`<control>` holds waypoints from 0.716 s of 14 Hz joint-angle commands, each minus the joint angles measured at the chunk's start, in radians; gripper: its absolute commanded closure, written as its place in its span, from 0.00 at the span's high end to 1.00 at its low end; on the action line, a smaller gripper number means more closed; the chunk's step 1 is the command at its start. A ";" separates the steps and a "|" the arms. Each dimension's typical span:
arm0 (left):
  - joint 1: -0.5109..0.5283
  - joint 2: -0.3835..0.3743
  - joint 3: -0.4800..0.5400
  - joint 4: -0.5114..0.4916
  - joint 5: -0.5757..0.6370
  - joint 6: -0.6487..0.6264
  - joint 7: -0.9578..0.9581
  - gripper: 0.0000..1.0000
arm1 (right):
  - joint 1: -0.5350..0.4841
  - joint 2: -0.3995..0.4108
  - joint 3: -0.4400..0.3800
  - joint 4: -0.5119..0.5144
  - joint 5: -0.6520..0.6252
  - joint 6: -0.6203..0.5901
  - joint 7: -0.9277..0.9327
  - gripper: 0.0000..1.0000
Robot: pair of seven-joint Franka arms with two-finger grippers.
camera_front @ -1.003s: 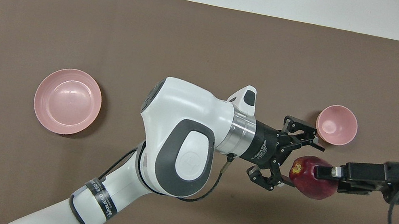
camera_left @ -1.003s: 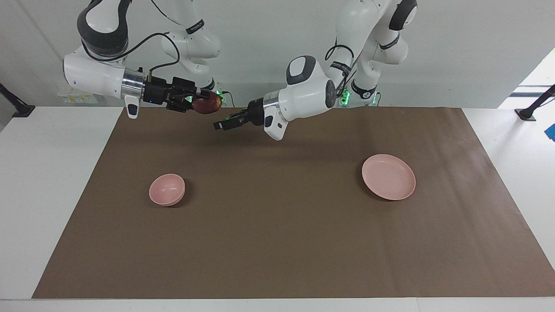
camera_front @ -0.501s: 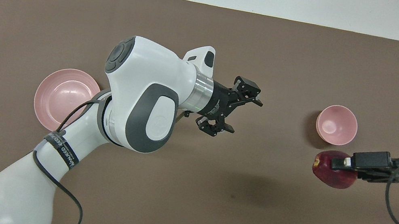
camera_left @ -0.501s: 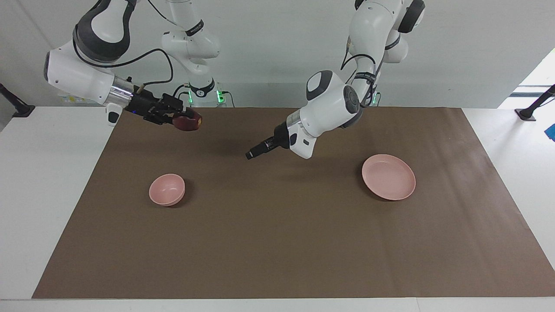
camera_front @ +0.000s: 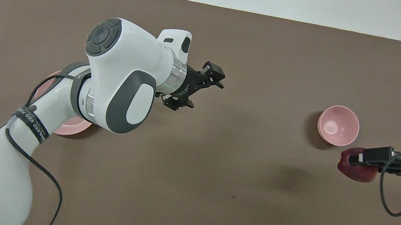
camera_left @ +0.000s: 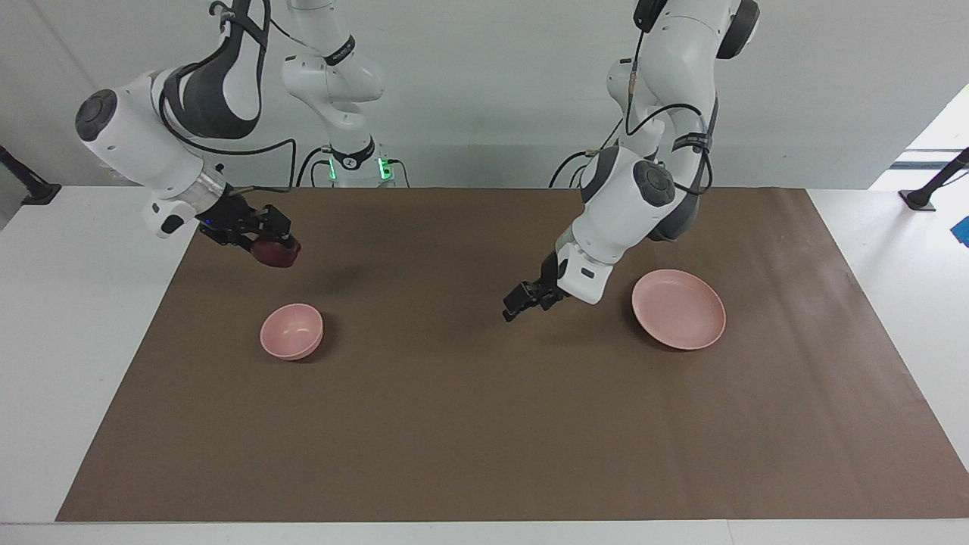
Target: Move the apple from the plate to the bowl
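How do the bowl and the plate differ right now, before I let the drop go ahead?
The bowl is small and deep; the plate is wide, flat and low-rimmed. The bowl sits toward the right arm's end of the table, the plate toward the left arm's end. The right gripper holds the apple in the air near the bowl; the open, empty left gripper hangs beside the plate. Both are pale pink, round and empty.

I see even, bright, diffuse light from above. Shadows on the brown mat (camera_left: pixel 484 424) are soft and faint: a blurred smudge under each arm and a thin dark crescent beside the bowl (camera_left: pixel 291 331) and the plate (camera_left: pixel 679 309). Daylight glares at one edge of the facing view. Both views look sharp, with no bending at the edges.
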 commanded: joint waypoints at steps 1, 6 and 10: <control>0.074 -0.012 -0.008 -0.018 0.133 -0.016 0.104 1.00 | 0.036 0.063 0.007 0.031 -0.161 0.117 0.067 0.00; 0.217 -0.026 -0.009 0.007 0.245 0.000 0.308 1.00 | 0.157 0.140 0.007 0.052 -0.466 0.187 0.193 0.00; 0.311 -0.065 -0.009 0.042 0.244 -0.016 0.479 1.00 | 0.203 0.183 0.007 0.046 -0.615 0.208 0.229 0.00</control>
